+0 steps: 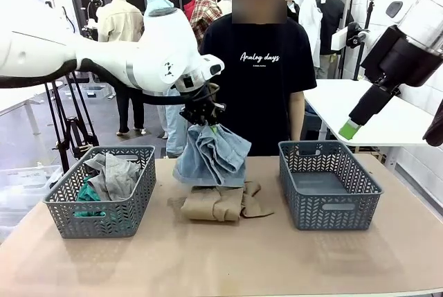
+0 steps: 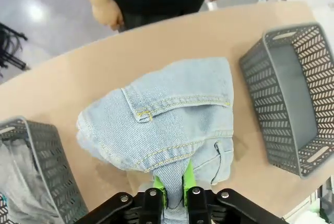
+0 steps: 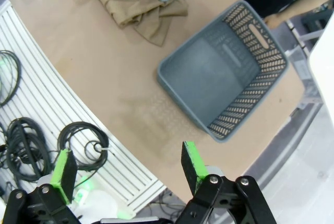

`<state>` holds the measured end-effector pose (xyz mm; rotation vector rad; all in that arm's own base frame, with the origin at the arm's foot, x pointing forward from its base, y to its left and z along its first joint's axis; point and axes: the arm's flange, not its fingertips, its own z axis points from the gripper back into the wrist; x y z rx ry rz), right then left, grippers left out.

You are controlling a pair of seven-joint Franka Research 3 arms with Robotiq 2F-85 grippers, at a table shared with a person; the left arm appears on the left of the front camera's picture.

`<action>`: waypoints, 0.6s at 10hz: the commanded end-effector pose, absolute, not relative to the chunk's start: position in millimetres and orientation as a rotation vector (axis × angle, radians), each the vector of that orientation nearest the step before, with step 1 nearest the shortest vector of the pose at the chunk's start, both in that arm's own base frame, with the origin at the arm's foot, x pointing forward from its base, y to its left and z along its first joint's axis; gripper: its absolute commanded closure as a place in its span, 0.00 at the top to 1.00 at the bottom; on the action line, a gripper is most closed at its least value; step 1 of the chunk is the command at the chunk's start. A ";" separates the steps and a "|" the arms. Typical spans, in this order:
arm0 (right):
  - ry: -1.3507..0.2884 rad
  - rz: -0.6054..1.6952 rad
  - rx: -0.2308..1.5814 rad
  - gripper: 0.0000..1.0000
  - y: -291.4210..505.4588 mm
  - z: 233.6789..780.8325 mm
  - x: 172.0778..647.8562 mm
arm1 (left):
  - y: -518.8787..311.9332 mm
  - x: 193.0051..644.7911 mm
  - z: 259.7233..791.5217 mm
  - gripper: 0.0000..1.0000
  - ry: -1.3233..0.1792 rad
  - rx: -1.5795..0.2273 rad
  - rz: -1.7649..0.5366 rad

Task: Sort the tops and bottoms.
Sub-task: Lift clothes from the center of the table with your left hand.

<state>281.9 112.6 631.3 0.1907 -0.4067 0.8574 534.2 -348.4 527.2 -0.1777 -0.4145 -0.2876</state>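
The left gripper (image 2: 174, 182) has its jaws pinched narrow on a small fold of the bottoms (image 2: 172, 114), a bundle of pale, faded denim hanging straight below the jaws above the counter (image 1: 208, 262). That is a thin purchase on stiff, heavy cloth with thick stitched seams. The fold could slide out, or the bundle could drop open and grow too long to clear a basket rim. Right under the hanging denim lies the tan top (image 1: 218, 203), soft and rumpled. I cannot tell whether the two touch, but if they do, a sideways swing may drag it along. The empty grey basket (image 1: 332, 207) has hard lattice walls and stands off to one side of the jaws. On the other side, a second basket (image 1: 104, 217) holds the grey top (image 1: 121, 172) and the teal top (image 1: 86, 193). The right gripper (image 3: 128, 166) hangs with its jaws spread wide and nothing between them, high up, off to the near side of the empty basket.
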 end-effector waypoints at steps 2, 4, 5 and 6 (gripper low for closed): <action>-0.387 0.859 0.178 1.00 113.2 634.4 283.2 | -349.3 542.1 518.2 0.00 -0.364 -0.192 -0.268; -0.387 0.859 0.178 1.00 113.2 634.4 283.2 | -349.3 542.1 518.2 0.00 -0.364 -0.192 -0.268; -0.387 0.859 0.178 1.00 113.2 634.4 283.2 | -349.0 537.9 512.9 0.00 -0.381 -0.173 -0.283; -0.387 0.859 0.178 1.00 113.2 634.4 283.2 | -353.5 536.6 536.7 0.00 -0.417 -0.174 -0.303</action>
